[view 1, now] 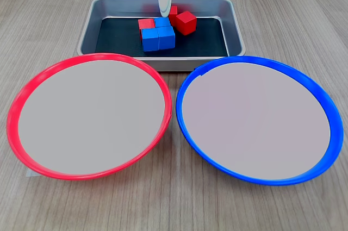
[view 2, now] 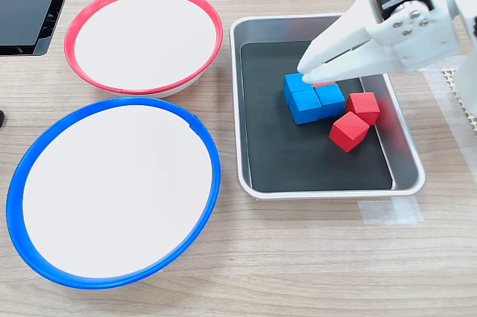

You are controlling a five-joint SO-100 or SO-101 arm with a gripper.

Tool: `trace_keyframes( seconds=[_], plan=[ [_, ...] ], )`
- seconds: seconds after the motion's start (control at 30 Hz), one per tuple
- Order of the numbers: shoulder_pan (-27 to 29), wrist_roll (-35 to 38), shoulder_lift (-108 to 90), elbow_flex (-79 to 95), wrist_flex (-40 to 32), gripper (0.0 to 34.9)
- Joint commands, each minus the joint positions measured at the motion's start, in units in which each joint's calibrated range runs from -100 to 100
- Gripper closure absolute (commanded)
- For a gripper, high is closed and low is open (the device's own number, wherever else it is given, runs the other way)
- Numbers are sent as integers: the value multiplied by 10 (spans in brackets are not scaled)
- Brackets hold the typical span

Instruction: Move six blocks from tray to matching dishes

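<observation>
Six small solid-coloured cubes sit clustered in the rectangular silver metal tray (view 1: pixel 235 30) with the black inner floor. In the second exterior view, three blue cubes (view 2: pixel 306 102) are packed tightly together, touching one another, and two red cubes lie just to their right in the second exterior view: one square-on (view 2: pixel 363 106), one tilted on an edge (view 2: pixel 349 131) below it. A third red cube (view 1: pixel 146 23) is plain in the first exterior view, touching the blue group; in the second exterior view only a sliver of it shows under the fingers.

The white plastic gripper (view 2: pixel 307 71) reaches down over the far end of the blue cluster. Its fingertips lie close together at the cubes' top edge; whether they pinch anything or merely rest there, I cannot tell.

Beside the tray stand two large round shallow dishes with pale insides. The red-rimmed dish (view 1: pixel 22 95) and the blue-rimmed dish (view 1: pixel 321 95) sit side by side, their rims almost touching. Everything rests on a light wood-grain tabletop (view 1: pixel 54 13).
</observation>
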Motion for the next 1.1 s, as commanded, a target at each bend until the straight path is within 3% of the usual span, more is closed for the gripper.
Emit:
trace_keyframes(
  seconds=[0.0,0.93,1.0,1.07],
  plan=[
    [0,-1,-3,0,1,346],
    [-6,3,-3,0,2,346],
    [-13,-11,46,-18,-3,347],
    [-8,17,141,-109,41,348]
  ],
)
